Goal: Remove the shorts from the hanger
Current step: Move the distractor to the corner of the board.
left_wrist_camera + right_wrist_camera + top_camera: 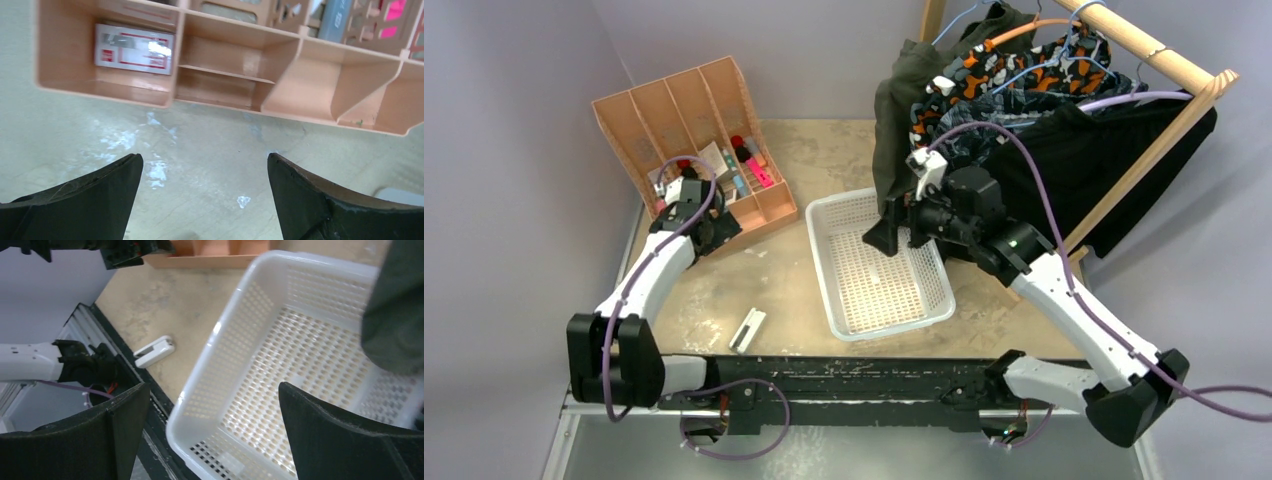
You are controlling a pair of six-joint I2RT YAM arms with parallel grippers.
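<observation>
You get no readable writing here: the only print is on a white card with red marks (134,48) in the left compartment of the peach organiser (639,125) and on a blue item there, and it is too blurred to make out in the left wrist view. The organiser sits at the tabletop's far left corner, with pink and blue items in its other slots. Your left arm reaches forward along the left edge, elbow low, with the left gripper (205,167) tipped down over bare tabletop just in front of the organiser's near wall; its jaws stand wide with nothing between them. Your right arm rises from the near right corner and bends inward, carrying the right gripper (212,390) above the white basket (822,272) in the middle of the tabletop. Those jaws are spread wide too, and they hold nothing. All four shorts hang on hangers from the wooden rail (1159,50) at the far right corner: the olive green shorts (894,120) at the rail's left end, then the orange camouflage shorts (1014,65), the blue-grey camouflage shorts (969,125) below them, and the black shorts (1104,160) on the right. The olive pair drapes down just beside the right gripper; you cannot tell whether they touch. A small white object (747,330) lies near the near edge, left of the basket.
</observation>
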